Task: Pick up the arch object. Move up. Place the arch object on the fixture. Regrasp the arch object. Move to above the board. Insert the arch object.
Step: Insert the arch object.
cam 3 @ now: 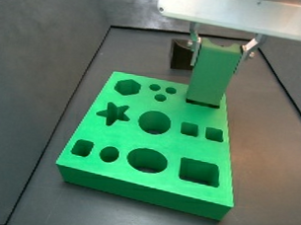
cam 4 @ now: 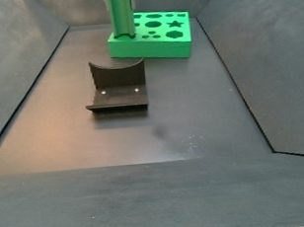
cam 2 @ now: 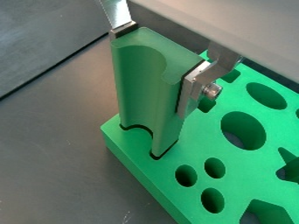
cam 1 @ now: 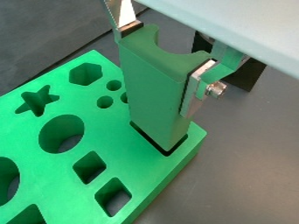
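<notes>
Fixture sitting empty well short of the board; at the board's corner hole the gripper is clamping the upright arch object, its foot entering; any tilt risks jamming against the rim.

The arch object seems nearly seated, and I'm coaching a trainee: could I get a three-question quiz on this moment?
1. True or false: the arch object lies flat on the floor.
2. What grips it? A) nothing B) the gripper C) the fixture
3. Fill in: its lower end sits in a hole near the ___ of the board.

Key: 1 false, it stands upright; 2 B; 3 corner.
</notes>
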{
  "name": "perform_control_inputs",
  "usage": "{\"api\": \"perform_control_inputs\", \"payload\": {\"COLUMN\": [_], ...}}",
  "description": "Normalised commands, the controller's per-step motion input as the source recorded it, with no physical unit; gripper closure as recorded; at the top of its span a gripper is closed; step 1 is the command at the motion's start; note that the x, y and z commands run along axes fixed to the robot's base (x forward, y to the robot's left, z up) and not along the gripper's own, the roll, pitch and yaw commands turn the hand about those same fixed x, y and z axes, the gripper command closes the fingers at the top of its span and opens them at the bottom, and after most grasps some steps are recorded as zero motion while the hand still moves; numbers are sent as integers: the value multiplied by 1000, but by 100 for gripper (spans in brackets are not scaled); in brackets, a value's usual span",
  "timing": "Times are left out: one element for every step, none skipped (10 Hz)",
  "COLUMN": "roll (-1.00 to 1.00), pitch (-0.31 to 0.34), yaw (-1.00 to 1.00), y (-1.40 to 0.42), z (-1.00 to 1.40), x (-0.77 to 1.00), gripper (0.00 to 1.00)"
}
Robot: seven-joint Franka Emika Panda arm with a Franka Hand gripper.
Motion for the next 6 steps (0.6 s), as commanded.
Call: {"api": "perform_control_inputs", "payload": {"roll": [-57,-87,-103,-89,-61,-34], "pitch": [0,0,0,0,0,0], "yaw": [0,0,-3,-3,0,0], "y": [0,0,0,0,0,0], "z": [-266,-366,-394,-377,-406,-351], "x": [0,111,240,200,80,63], "gripper": [100,100,100,100,100,100]}}
